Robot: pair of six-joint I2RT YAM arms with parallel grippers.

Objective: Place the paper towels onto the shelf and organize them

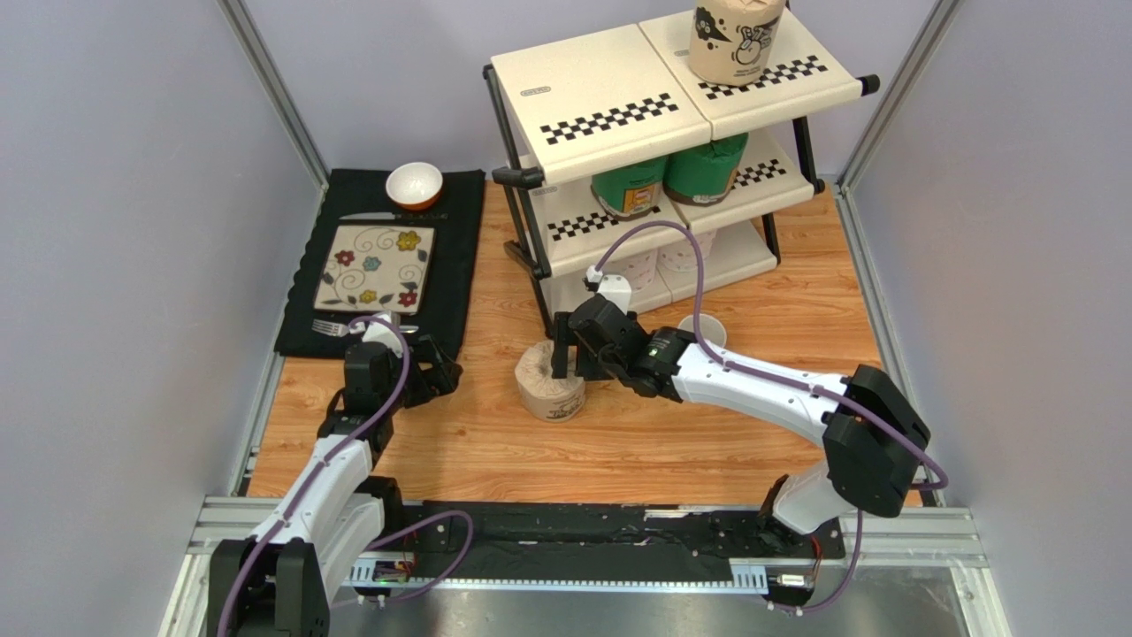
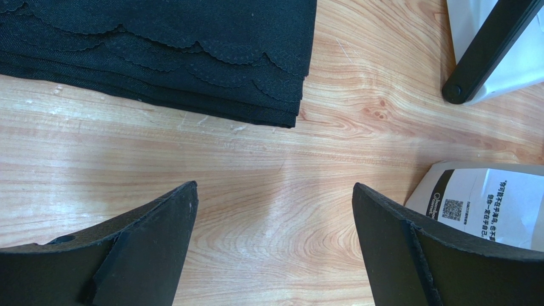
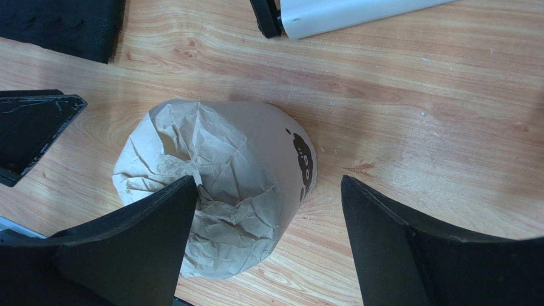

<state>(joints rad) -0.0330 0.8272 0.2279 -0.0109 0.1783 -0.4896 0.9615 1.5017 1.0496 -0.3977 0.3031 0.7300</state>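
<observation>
One brown kraft paper towel roll (image 1: 549, 382) stands on end on the wooden table in front of the shelf (image 1: 611, 80). My right gripper (image 1: 571, 348) hangs over it, open. In the right wrist view the left finger (image 3: 147, 236) covers part of the crumpled top of the roll (image 3: 223, 166), while the right finger (image 3: 408, 242) stands apart over bare wood. On the shelf, a brown roll (image 1: 735, 40) sits on the top tier, two green rolls (image 1: 629, 186) (image 1: 706, 169) on the middle tier and two white ones (image 1: 651, 272) on the bottom. My left gripper (image 1: 439, 365) is open over bare wood (image 2: 274, 186).
A black placemat (image 1: 452, 266) with a floral plate (image 1: 376, 266), a fork and an orange bowl (image 1: 415, 185) lies at the left. A small white cup (image 1: 702, 329) stands behind the right arm. The shelf's black foot (image 2: 454, 92) and a printed white label (image 2: 485, 204) show at the left wrist view's right side.
</observation>
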